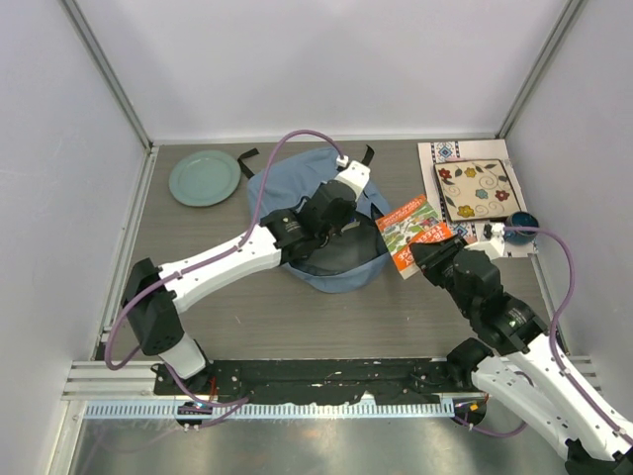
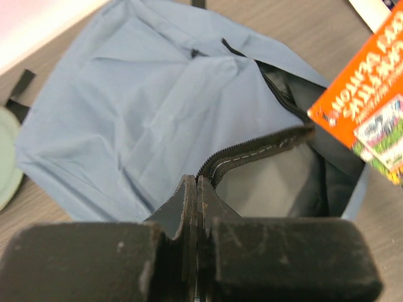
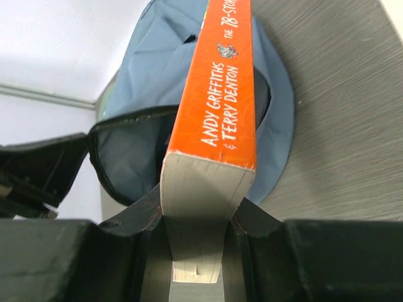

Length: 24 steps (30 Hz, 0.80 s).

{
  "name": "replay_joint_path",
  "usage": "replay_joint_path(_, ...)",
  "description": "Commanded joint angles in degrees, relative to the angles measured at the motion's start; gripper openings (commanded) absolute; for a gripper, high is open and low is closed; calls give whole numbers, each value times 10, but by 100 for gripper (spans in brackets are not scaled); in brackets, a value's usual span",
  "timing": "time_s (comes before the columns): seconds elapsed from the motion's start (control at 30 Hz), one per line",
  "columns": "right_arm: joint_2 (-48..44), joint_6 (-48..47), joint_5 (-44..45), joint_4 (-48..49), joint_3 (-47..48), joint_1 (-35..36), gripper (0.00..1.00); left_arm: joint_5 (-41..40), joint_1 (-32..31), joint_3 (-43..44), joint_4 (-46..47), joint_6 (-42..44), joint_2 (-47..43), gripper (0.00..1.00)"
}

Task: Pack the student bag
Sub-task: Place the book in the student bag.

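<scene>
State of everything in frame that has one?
student bag: unzipped, mouth lifted open.
left gripper: shut on the bag's zipper edge.
right gripper: shut on book.
book: closed, gripped, pointing at bag mouth.
plate: empty, lying flat.

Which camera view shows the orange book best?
The top external view: nearly the whole cover of the orange book shows, beside the open student bag. The right wrist view gives only its spine and page edges, clamped in the right gripper. The left wrist view catches one corner.
</scene>
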Motion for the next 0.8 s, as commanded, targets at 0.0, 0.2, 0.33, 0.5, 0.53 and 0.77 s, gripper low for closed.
replay_joint_path(0.0,-30,47,-47,46,10,1,5,-94,5,36,55,3,-38,0)
replay_joint_path(0.2,-12,61,-101,43,21,1,4,-98,5,64,66,-14,-53,0)
replay_joint_path(0.33,-15,64,-115,33,23,1,2,-102,5,79,68,-24,-60,0)
replay_joint_path(0.5,-22,68,-155,59,5,1,1,-93,5,97,51,-32,-53,0)
replay_joint_path(0.53,-18,78,-164,91,-1,1,1,-89,4,94,52,-33,-55,0)
replay_joint_path(0.77,75,110,-232,293,-51,1,1,-65,3,87,62,-38,-64,0)
